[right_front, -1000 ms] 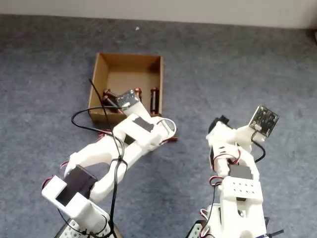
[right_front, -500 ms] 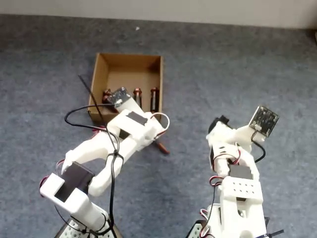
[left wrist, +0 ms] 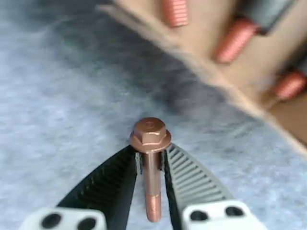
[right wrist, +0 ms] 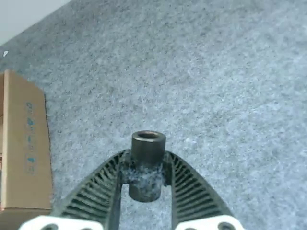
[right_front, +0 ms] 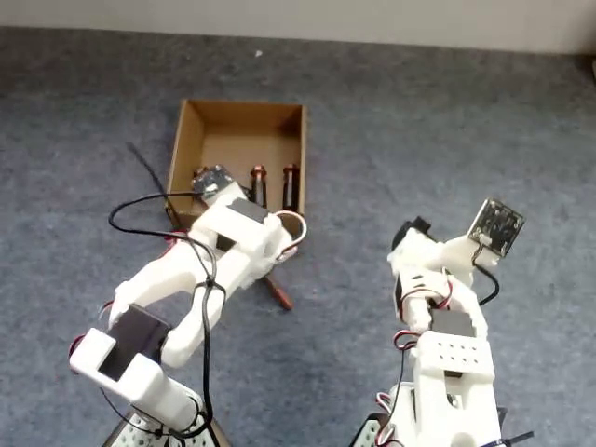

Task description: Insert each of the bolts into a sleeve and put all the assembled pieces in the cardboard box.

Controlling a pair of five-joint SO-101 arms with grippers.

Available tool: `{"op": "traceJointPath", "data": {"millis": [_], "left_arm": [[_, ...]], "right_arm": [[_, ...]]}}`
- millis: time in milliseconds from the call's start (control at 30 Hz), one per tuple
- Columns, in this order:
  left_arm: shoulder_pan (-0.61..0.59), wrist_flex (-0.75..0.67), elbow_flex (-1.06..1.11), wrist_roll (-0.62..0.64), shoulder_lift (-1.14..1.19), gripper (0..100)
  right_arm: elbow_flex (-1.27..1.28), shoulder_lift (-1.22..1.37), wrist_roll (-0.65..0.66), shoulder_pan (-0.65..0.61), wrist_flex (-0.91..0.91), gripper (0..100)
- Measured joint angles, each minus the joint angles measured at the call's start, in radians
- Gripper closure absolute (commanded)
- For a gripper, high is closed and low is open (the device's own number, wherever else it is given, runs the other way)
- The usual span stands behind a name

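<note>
My left gripper (left wrist: 151,151) is shut on a copper bolt (left wrist: 151,134), hex head pointing away, just above the grey carpet beside the cardboard box's (left wrist: 225,93) near wall. In the high view the left arm's wrist (right_front: 244,233) hangs over that wall of the box (right_front: 240,140). A thin copper-brown piece (right_front: 279,296) pokes out below it; I cannot tell whether it is this bolt. My right gripper (right wrist: 146,158) is shut on a dark sleeve (right wrist: 147,143) held upright, bore showing, over carpet right of the box (right wrist: 24,143). Four assembled pieces (right_front: 257,184) lie in the box.
Threaded copper ends of the boxed pieces (left wrist: 235,43) show past the box wall. A black cable (right_front: 149,172) loops from the left arm across the box's left side. The right arm (right_front: 447,317) stands at the near right, with open carpet between the two arms.
The left arm's wrist has swung leftward along the box's near wall, and the copper-brown piece under it has shifted down and left. The right arm has stayed still.
</note>
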Motion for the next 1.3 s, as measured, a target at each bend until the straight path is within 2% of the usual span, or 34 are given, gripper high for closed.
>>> {"op": "traceJointPath", "data": {"millis": [100, 467, 633, 767, 967, 1300], "left_arm": [[-0.008, 0.052, 0.002, -0.048, -0.06, 100], [-0.005, 0.071, 0.112, -0.27, -0.4, 99], [-0.005, 0.066, 0.195, -0.394, -0.594, 99], [-0.005, -0.029, 0.307, -0.497, -0.718, 99], [-0.006, -0.187, 0.479, -0.672, -0.87, 99], [-0.075, -0.209, 0.531, -0.856, -1.089, 99]], "right_arm": [[0.0, 0.0, 0.0, 0.0, 0.0, 99.3], [0.0, 0.0, 0.015, 0.0, 0.003, 99.3], [0.0, -0.098, 0.068, -0.014, 0.164, 99.4], [0.006, -0.288, 0.115, -0.103, 0.29, 99.4], [0.13, -0.597, 0.239, -0.281, 0.354, 99.4], [0.285, -0.778, 0.377, -0.542, 0.358, 99.4]]}}
